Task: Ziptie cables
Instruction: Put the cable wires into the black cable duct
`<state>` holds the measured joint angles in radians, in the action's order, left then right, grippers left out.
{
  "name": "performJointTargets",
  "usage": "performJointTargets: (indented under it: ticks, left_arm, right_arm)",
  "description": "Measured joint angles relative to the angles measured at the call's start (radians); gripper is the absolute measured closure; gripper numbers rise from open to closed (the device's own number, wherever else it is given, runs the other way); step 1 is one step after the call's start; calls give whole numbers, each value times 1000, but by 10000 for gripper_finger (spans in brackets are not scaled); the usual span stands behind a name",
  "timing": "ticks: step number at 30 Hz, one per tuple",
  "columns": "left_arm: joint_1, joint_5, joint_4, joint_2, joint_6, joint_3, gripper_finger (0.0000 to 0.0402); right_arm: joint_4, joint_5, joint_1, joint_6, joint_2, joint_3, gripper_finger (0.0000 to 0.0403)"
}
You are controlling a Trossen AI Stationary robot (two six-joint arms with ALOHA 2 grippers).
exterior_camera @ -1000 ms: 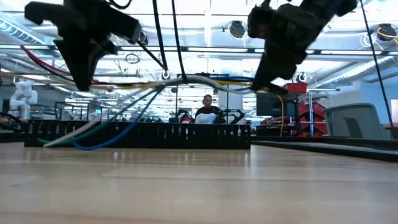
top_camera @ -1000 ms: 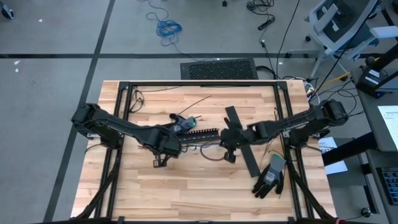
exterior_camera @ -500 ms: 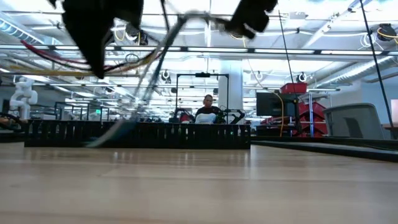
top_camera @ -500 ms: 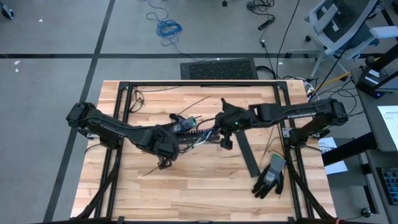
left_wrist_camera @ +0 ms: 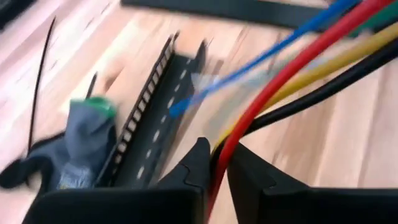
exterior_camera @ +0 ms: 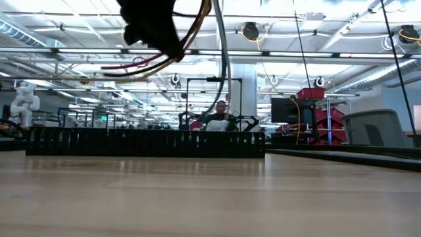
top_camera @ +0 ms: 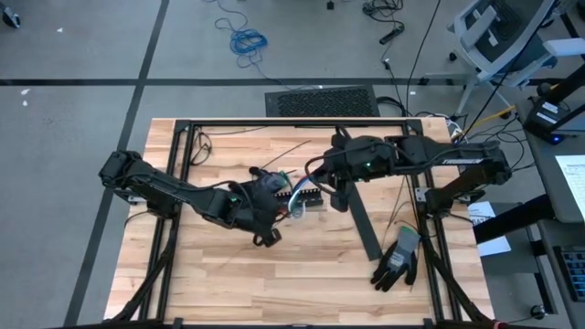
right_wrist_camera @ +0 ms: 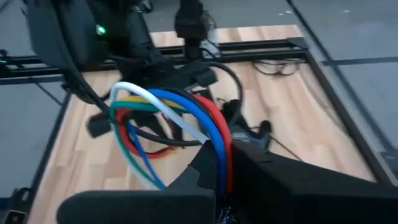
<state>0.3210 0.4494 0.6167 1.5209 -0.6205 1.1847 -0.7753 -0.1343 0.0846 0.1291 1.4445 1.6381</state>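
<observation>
The cables (right_wrist_camera: 155, 115), a bundle of white, yellow, green, blue, red and black wires, hang in a loop above the table between my two grippers. My right gripper (right_wrist_camera: 219, 158) is shut on one end, high over the table's middle (top_camera: 315, 175). My left gripper (left_wrist_camera: 214, 152) is starting to open around the other end, lower and nearer the front (top_camera: 265, 221). In the low view it shows as a dark mass (exterior_camera: 151, 26) with wires trailing from it. Below them the black slotted duct (left_wrist_camera: 155, 118) lies flat on the wooden table (top_camera: 228, 283). My left gripper has red, yellow and black wires (left_wrist_camera: 231, 140) running through the narrow gap between its two fingers. The fingers slant down and lie across the wires. The wires run on upward, clear of the table. My right gripper pinches blue, red and white wires (right_wrist_camera: 222, 146) between its two fingers, slanting down from the table's right. The bundle arcs out from the fingers and hangs in a slack loop clear of the table.
A grey thing with a green patch (left_wrist_camera: 87, 134) lies by the duct's end. A long black strip (top_camera: 361, 219) lies aslant right of centre, and a dark glove (top_camera: 398, 260) lies near the front right. A black frame (top_camera: 292, 123) borders the table.
My right gripper has risen high and gone a little toward the far edge, taking its end of the cables with it. The bundle, which sagged onto the duct, now hangs clear in a loop. My left gripper has tipped upward, rolled, and shifted right.
</observation>
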Motion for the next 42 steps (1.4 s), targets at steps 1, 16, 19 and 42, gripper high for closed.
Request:
performJointTargets:
  ticks: [1,16,19,42]
  left_arm:
    - [0,-3,-5,2,7,1,346]
    - [8,-342,181,11,1,1,150]
    - [38,-341,390,7,-74,1,129]
    - [571,253,909,-189,-1387,-103,121]
  right_arm:
    - [-25,-22,5,-3,0,16,403]
    - [-268,-96,17,-17,-6,57,403]
    - [-328,-132,28,-11,-20,57,403]
    - [-5,-95,51,43,-163,57,403]
